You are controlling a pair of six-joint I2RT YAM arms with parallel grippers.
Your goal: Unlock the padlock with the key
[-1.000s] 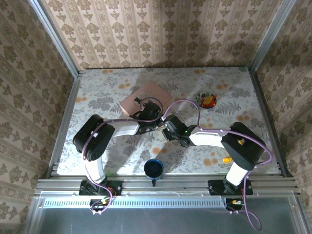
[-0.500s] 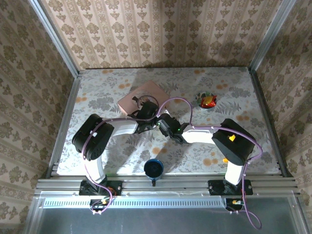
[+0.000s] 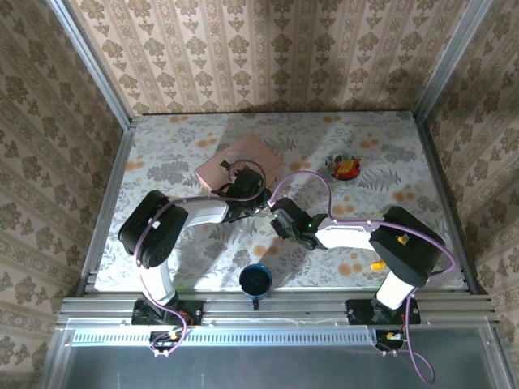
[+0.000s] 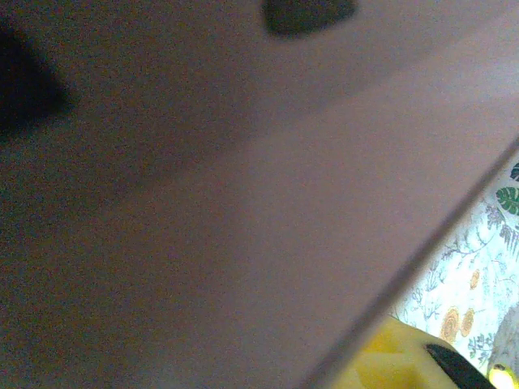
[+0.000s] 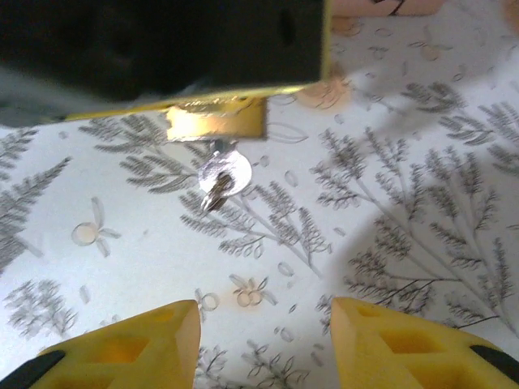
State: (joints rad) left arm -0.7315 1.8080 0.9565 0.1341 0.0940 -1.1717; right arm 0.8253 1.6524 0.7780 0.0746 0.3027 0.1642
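The small brass padlock (image 5: pixel 215 121) hangs just above the flowered tablecloth, with my left gripper (image 3: pixel 258 203) shut on it near the pink box's front corner. A silver key (image 5: pixel 223 175) sticks out of the padlock's underside, pointing down at the cloth. My right gripper (image 5: pixel 263 340) is a short way back from the key, open, its yellow fingertips (image 5: pixel 130 348) wide apart with bare cloth between them. In the top view the right gripper (image 3: pixel 280 219) sits just right of the left one.
The pink box (image 3: pixel 237 162) lies directly behind the left gripper and looms close in the left wrist view (image 4: pixel 243 203). A blue cup (image 3: pixel 255 279) stands at the near edge. A small bowl with red contents (image 3: pixel 345 167) sits at the back right.
My right gripper pushed in toward the left gripper half a second ago and has since drawn back toward the near right. The left arm has stayed put.
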